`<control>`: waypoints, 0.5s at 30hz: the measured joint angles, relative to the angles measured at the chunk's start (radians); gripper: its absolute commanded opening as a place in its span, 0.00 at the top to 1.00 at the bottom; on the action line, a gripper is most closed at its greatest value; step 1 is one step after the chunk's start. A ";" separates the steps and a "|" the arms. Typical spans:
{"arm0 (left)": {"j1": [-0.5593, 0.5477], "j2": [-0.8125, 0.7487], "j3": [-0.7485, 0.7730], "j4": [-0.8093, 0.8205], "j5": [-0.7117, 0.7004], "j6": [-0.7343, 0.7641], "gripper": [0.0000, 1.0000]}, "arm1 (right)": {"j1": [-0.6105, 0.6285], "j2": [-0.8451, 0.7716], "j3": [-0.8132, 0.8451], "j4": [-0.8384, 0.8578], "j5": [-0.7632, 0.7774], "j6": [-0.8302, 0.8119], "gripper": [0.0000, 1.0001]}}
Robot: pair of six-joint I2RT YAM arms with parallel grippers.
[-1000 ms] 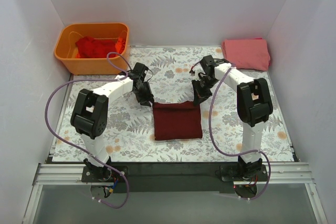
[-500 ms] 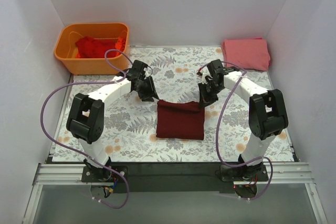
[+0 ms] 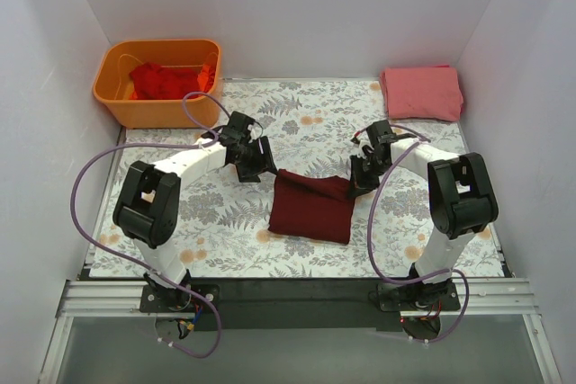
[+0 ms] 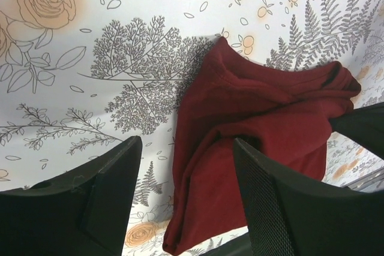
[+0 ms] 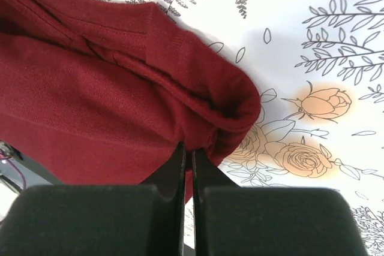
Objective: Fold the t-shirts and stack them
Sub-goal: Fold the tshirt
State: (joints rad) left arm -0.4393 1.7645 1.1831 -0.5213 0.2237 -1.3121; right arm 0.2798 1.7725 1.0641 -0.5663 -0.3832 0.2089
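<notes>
Right gripper [image 5: 186,155]: pinched on maroon shirt [image 3: 310,209], its two o'clock corner; we judge for dragging.
Left gripper [image 4: 186,148]: wide, holding nothing.

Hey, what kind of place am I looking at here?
Probably a robot lab test cell: plain white wall panels on three sides, two arms bolted to a metal rail, a maroon t-shirt on a floral mat.
</notes>
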 measured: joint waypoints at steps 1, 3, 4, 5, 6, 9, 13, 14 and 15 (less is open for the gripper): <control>-0.002 -0.004 -0.005 0.005 -0.001 0.000 0.39 | -0.004 -0.001 -0.002 0.003 -0.003 0.005 0.96; -0.003 -0.022 -0.019 0.010 -0.003 0.005 0.38 | -0.008 -0.013 -0.011 0.014 0.000 0.018 0.82; -0.003 -0.035 -0.028 0.014 -0.003 0.008 0.38 | -0.009 -0.026 -0.016 0.017 0.010 0.025 0.75; -0.003 -0.050 -0.034 0.014 -0.004 0.011 0.37 | -0.010 -0.045 -0.018 0.017 0.026 0.031 0.72; -0.004 -0.067 -0.041 0.017 -0.005 0.016 0.37 | -0.012 -0.070 -0.019 0.018 0.047 0.033 0.69; -0.008 -0.132 -0.061 0.029 -0.019 0.030 0.37 | -0.018 -0.185 -0.019 0.028 0.108 0.045 0.65; -0.011 -0.240 -0.112 0.054 -0.042 0.053 0.47 | -0.025 -0.384 -0.051 0.126 0.117 0.046 0.62; -0.015 -0.268 -0.130 0.066 -0.044 0.060 0.50 | -0.026 -0.425 -0.074 0.165 0.089 0.045 0.62; -0.021 -0.294 -0.151 0.086 -0.040 0.068 0.57 | -0.028 -0.462 -0.110 0.219 0.039 0.047 0.62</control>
State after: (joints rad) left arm -0.4603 1.4708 1.0321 -0.4351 0.1833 -1.2438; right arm 0.2516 1.3106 0.9543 -0.3477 -0.3443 0.2558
